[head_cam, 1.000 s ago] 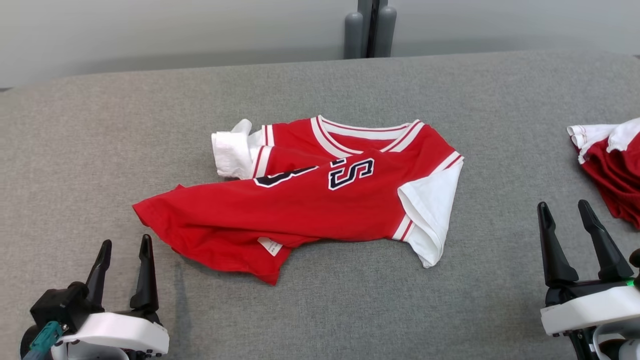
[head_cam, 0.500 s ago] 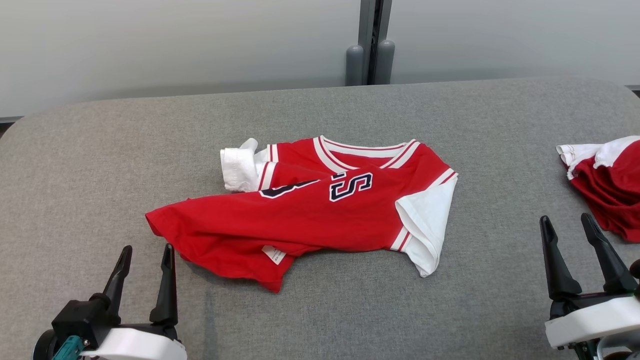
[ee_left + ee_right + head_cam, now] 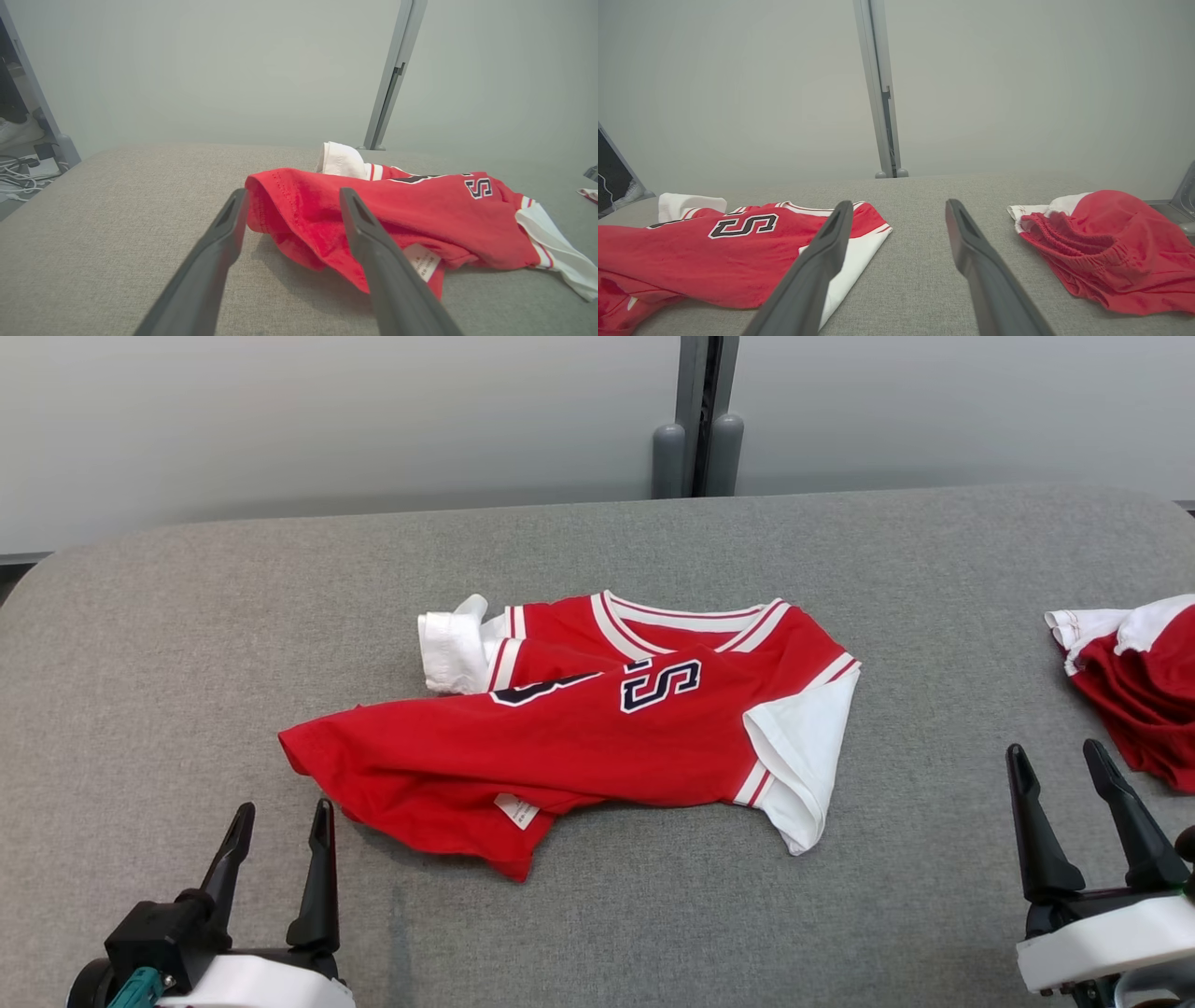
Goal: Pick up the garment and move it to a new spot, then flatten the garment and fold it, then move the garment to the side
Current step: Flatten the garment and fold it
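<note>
I see the red garment point(image 3: 579, 747) lying crumpled mid-worktop point(image 3: 187, 635), a navy "S" point(image 3: 661, 683) readable on its chest; the white care label's point(image 3: 516, 810) print is too small to read. My left fingers point(image 3: 319, 868) stand apart just beside its corner; my right fingers point(image 3: 1032, 821), also apart, sit well clear.

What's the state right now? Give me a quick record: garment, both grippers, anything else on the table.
garment: red jersey, white sleeves, crumpled, lying mid-table
left gripper: open, empty, close to the jersey's hem corner
right gripper: open, empty, apart from the jersey
other item: second garment, red and white, bunched at the right
surface: grey table
stage: jersey not yet picked up
</note>
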Motion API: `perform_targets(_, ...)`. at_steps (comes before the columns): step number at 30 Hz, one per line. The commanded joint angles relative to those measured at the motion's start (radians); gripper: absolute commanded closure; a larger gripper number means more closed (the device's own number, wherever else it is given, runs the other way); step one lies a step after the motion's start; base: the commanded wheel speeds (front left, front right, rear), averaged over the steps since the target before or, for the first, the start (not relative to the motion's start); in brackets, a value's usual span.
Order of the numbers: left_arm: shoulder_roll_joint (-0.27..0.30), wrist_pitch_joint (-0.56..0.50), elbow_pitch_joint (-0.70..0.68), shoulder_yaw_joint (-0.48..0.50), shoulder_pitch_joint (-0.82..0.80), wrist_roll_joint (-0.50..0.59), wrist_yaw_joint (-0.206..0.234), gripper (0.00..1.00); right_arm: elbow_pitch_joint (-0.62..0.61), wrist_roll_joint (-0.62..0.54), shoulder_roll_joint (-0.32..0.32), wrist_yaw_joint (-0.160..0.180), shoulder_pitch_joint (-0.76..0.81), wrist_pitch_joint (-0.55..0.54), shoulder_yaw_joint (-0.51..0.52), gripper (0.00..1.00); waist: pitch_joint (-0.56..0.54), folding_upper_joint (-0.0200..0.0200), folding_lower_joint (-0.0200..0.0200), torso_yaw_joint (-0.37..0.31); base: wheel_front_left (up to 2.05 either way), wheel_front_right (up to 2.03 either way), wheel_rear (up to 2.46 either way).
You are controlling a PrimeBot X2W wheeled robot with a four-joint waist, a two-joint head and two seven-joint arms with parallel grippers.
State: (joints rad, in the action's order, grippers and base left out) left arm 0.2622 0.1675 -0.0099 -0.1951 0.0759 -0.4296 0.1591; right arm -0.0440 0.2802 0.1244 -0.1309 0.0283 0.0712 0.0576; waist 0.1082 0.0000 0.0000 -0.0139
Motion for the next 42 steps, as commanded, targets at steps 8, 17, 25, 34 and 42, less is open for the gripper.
perform_targets(8, 0.011, -0.009, -0.017, -0.016, -0.039, 0.022, 0.006, 0.00, -0.009, -0.003, -0.003, 0.000, 0.001, -0.002, 0.006, 0.00, 0.013, 0.0000, 0.0000, 0.005, 0.00, 0.00, 0.00)
perform_targets(17, -0.029, -0.158, 0.002, -0.128, -0.067, -0.008, -0.034, 0.00, -0.008, 0.008, -0.007, 0.000, -0.023, 0.009, -0.004, 0.00, 0.076, 0.0000, 0.0000, -0.012, 0.00, 0.00, 0.00)
perform_targets(25, -0.063, -0.197, 0.053, -0.169, -0.076, -0.040, -0.055, 0.00, 0.009, 0.013, -0.010, 0.000, -0.043, 0.024, -0.009, 0.00, 0.109, 0.0000, 0.0000, -0.026, 0.00, 0.00, 0.00)
perform_targets(34, -0.069, -0.203, 0.115, -0.172, -0.112, -0.051, -0.060, 0.40, 0.014, 0.020, -0.006, 0.000, -0.063, 0.032, -0.017, 0.00, 0.140, 0.0000, 0.0000, -0.041, 0.00, 0.00, 0.00)
perform_targets(42, -0.056, -0.175, 0.136, -0.165, -0.134, -0.041, -0.060, 1.00, 0.019, 0.019, 0.000, 0.000, -0.079, 0.036, -0.016, 0.00, 0.149, 0.0000, 0.0000, -0.035, 0.00, 0.00, 0.00)
